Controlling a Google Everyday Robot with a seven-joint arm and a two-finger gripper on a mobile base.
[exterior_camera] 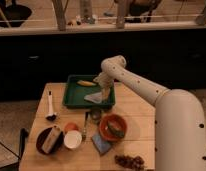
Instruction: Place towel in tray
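Note:
The dark green tray (76, 98) lies at the back of the wooden table. The pale towel (95, 98) rests inside it, near the front right corner. My gripper (106, 92) hangs just above the towel's right end, with the arm reaching in from the right. The jaws stand open, and I cannot tell whether they touch the cloth. A yellow item (86, 83) lies at the back of the tray.
In front of the tray stand a small jar (95, 115), an orange bowl (113, 127), a blue-grey pad (101, 144), a white cup (72, 140), a dark bowl (49, 140) and an orange fruit (71, 127). A spoon (50, 107) lies left. Brown bits (128, 161) sit at the front edge.

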